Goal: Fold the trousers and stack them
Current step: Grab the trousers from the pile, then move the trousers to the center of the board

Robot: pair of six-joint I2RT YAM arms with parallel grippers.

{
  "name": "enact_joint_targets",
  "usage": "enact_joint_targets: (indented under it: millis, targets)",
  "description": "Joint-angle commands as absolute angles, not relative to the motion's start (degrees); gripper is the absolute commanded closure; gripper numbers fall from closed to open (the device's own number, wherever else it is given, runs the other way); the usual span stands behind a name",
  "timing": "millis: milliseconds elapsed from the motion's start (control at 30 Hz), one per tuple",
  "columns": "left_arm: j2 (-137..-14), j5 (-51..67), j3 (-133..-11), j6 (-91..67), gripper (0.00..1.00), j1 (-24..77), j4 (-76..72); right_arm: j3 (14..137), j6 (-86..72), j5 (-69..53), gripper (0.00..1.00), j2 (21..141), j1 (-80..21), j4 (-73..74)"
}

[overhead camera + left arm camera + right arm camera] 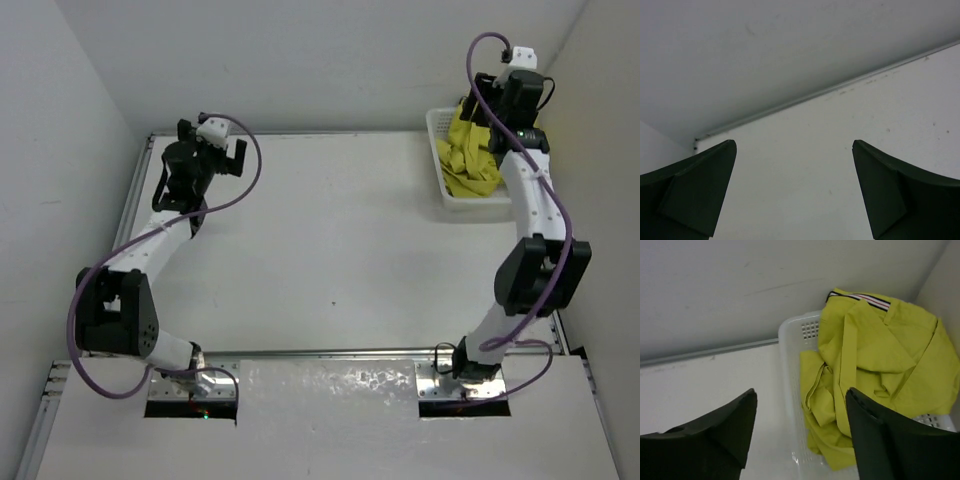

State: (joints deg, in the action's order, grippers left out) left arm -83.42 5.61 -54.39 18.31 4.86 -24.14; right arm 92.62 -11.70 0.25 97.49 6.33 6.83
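Top external view, looking down on a flat white worktop [340, 270]. Standing bolted at its near edge: a white-and-black jointed left arm [150, 240] and a matching right arm [535, 205]. Reaching up the left side with the first and up the right side with the second, the two well apart.

Hovering near the far-left corner with the black two-fingered left tool [794, 150], spreading wide, gripping nothing. Framing only bare worktop and the seam below the grey back wall [765, 50].

Hanging at the far-right corner with the black right tool [801, 392], standing partly spread and holding nothing. Poising above a white perforated plastic basket [790, 370], with its side wall showing between the dark fingers.

Lying crumpled inside that basket: the mustard yellow-green cloth trousers [875, 355], heaping above its rim. Hard to tell whether the nearer finger is brushing the cloth. Showing at the farthest end of the heap, close to the back wall: a dark-and-white striped waistband trim [860, 297].
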Motion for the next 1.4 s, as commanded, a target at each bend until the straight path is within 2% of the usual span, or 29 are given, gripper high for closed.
enact_joint_targets:
  millis: [0,67,167,200,267,367,467,500,633,867,1133,1233,1267,1367]
  targets:
    - [-83.0,8.0,-58.8,28.1,0.00,6.4,-4.7,101.9,-18.8,4.8,0.25,110.3,9.8,28.0]
    - [-82.9,7.7,-60.5,29.2,0.00,6.7,-0.8,111.4,-19.7,9.0,0.07,119.4,10.6,30.6]
    - [-81.6,9.4,-59.9,28.2,0.00,6.6,2.4,126.7,-17.6,11.2,0.01,129.3,10.8,37.8]
    - [-81.4,9.8,-59.6,28.1,0.00,6.9,3.5,129.0,-17.1,10.7,0.01,134.7,10.7,39.7]
    - [-81.3,10.4,-59.2,28.4,0.00,6.9,4.1,130.5,-17.2,8.1,0.01,137.5,10.7,39.1]
    - [-81.6,9.4,-58.4,28.4,0.00,7.0,4.0,122.1,-18.2,6.2,0.10,137.6,10.7,33.6]
    - [-82.6,9.4,-59.0,28.0,0.00,7.0,4.7,122.0,-18.0,6.2,0.29,137.7,10.7,33.4]
    - [-83.1,9.8,-59.5,28.0,0.00,7.0,5.1,122.4,-16.9,6.0,0.49,137.6,10.7,33.9]
    - [-84.0,10.5,-60.5,27.1,0.00,7.0,4.8,123.3,-14.4,7.4,1.00,131.9,10.7,32.6]
    - [-82.6,11.8,-60.6,26.7,0.00,8.1,4.0,125.1,-11.0,10.9,1.00,114.7,10.8,23.5]
    - [-76.3,7.7,-57.2,21.6,0.00,8.3,-1.8,127.8,-17.0,0.3,1.00,92.9,7.3,1.3]
    - [-73.0,6.2,-54.6,18.8,0.00,8.3,-3.1,127.5,-12.4,-6.0,1.00,87.2,-3.9,-7.2]
    - [-72.3,6.1,-53.2,18.0,0.00,8.3,-3.4,127.1,-11.6,-7.3,1.00,86.4,-10.9,-10.8]
    - [-68.7,2.9,-50.8,14.6,0.00,8.3,-4.3,129.8,-11.6,-10.9,1.00,86.9,-22.4,-13.5]
